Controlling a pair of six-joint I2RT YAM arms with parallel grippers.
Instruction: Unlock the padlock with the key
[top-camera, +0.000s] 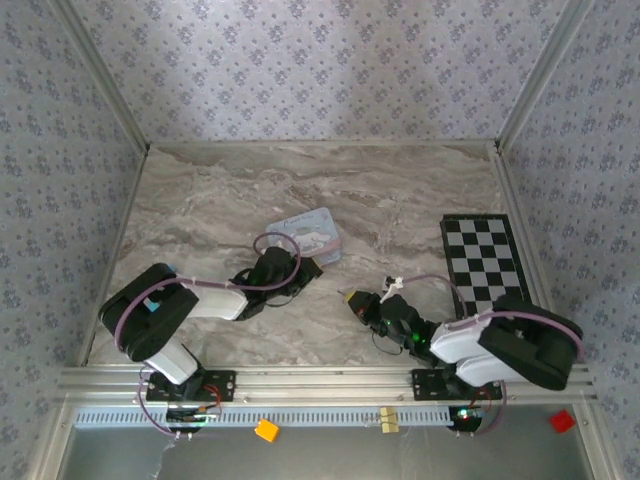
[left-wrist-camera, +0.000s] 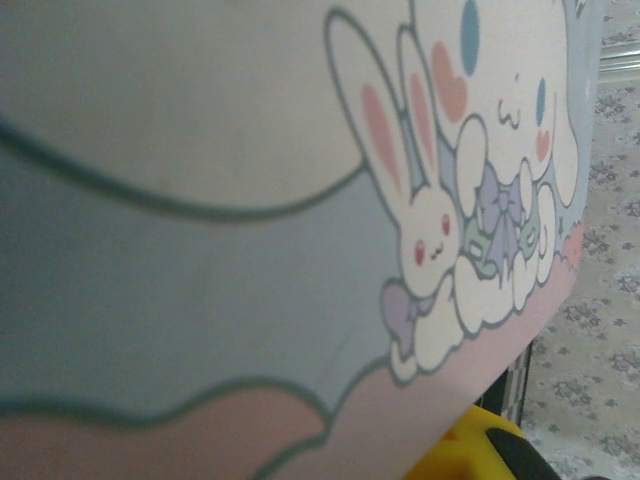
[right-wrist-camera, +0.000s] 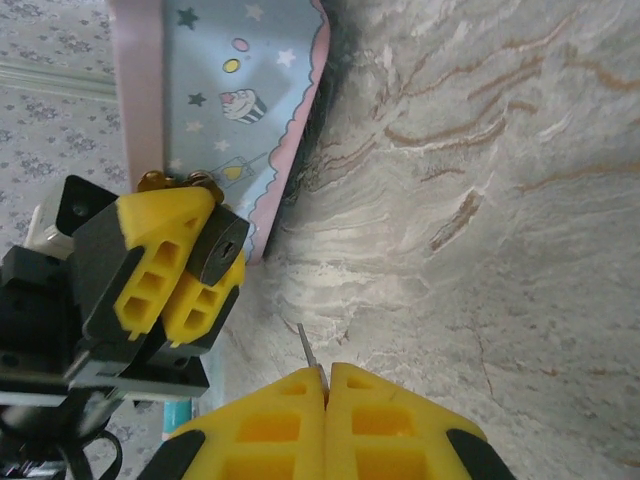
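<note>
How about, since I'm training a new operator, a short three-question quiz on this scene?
1. True or false: the right gripper is shut on the key.
2. The left gripper: A) grips the padlock B) hangs open, holding nothing C) grips the key.
3. Is the key touching the padlock?

Key: 1 true. 2 A. 3 No, they are apart.

The padlock (right-wrist-camera: 222, 250) is held beside the case (right-wrist-camera: 240, 90), left of the key (right-wrist-camera: 307, 347).
</note>
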